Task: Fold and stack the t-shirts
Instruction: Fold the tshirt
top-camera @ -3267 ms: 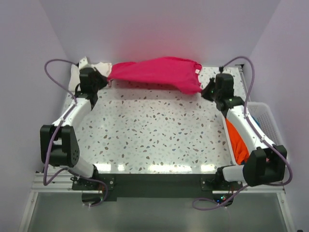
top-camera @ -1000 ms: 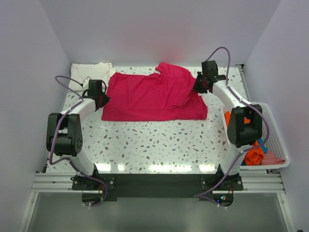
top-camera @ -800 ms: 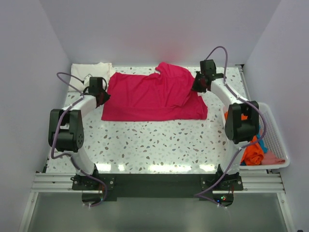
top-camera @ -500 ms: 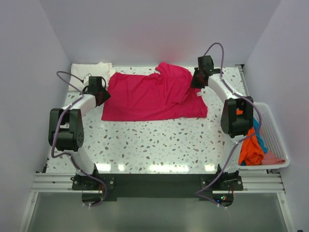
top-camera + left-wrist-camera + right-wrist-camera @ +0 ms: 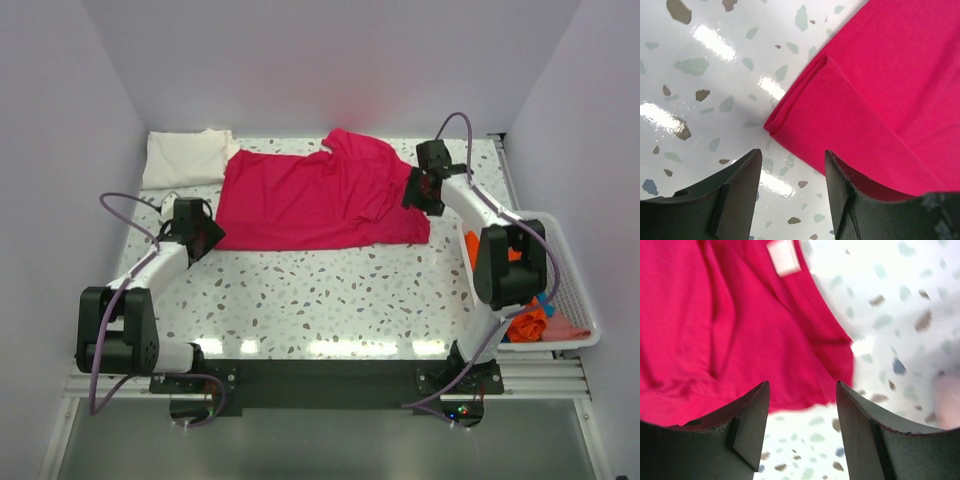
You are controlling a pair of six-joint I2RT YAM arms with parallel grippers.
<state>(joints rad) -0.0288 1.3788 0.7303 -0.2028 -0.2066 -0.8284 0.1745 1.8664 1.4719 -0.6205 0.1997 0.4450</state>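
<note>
A magenta-red t-shirt [image 5: 320, 195] lies folded across the far half of the table, with its far right part rumpled. A cream-white t-shirt [image 5: 185, 157] sits folded at the far left corner. My left gripper [image 5: 208, 238] is open beside the magenta shirt's near left corner [image 5: 840, 100], with only tabletop between the fingers [image 5: 735, 195]. My right gripper [image 5: 416, 194] is open over the shirt's right edge [image 5: 740, 330], near its white label [image 5: 783, 257]. Nothing is held there either.
A white mesh basket [image 5: 570, 270] stands on the table at its right edge, behind the right arm. It holds orange [image 5: 525, 322], blue [image 5: 545, 300] and pink [image 5: 572, 328] cloth. The speckled tabletop [image 5: 320, 290] stretches from the shirt to the arm bases.
Both grippers have opened and let go of the magenta shirt. The left gripper has moved nearer along the shirt's left edge to its near corner, and the right gripper has also come a little nearer.
</note>
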